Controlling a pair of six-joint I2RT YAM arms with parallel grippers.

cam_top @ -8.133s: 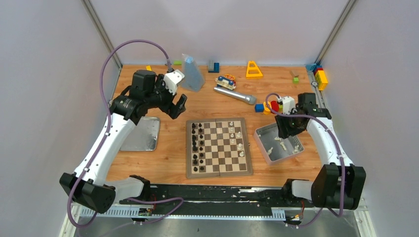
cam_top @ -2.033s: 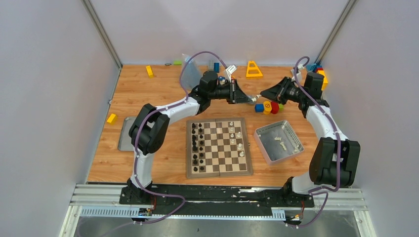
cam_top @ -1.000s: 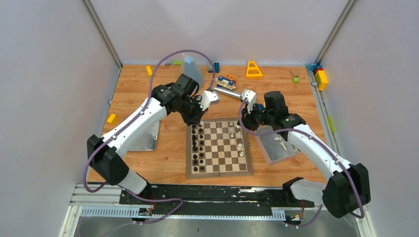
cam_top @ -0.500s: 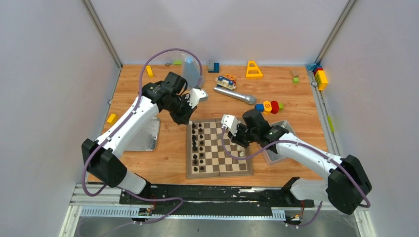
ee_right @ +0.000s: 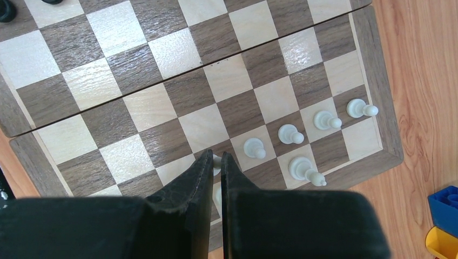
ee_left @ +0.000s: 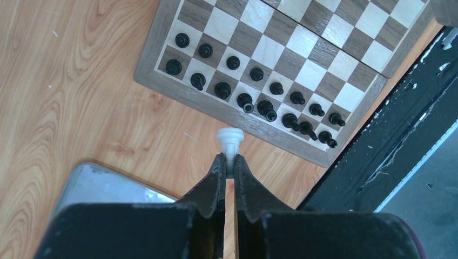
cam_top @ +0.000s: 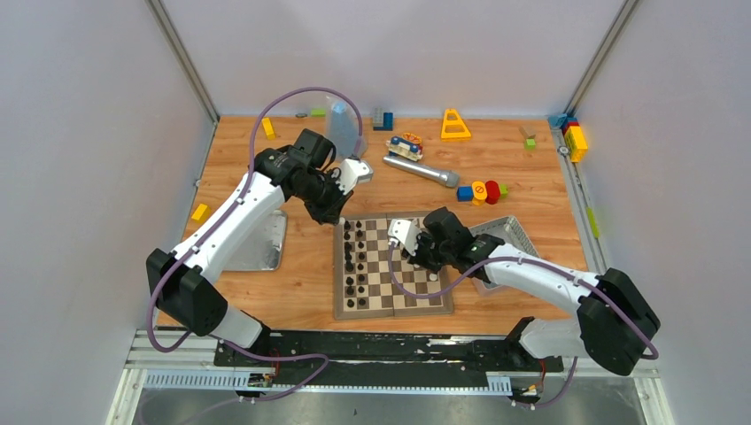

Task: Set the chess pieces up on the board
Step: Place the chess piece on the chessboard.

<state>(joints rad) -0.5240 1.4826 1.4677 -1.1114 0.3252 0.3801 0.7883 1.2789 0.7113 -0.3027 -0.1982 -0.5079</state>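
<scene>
Lighting is bright, even and diffuse, and comes from overhead. The arms (cam_top: 239,212) cast only faint, soft-edged shadows on the table (cam_top: 301,283). In the right wrist view, glossy board (ee_right: 216,91) squares show pale glare streaks. In the left wrist view, the lid (ee_left: 102,189) reflects a dull sheen. The near fingers (ee_left: 208,199) are slightly blurred, while the surfaces below them are sharp.

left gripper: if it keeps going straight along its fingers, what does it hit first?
The left gripper, shut on a white piece, points at the board's edge and its black pieces. The piece would probably touch first; depth is unclear.
</scene>
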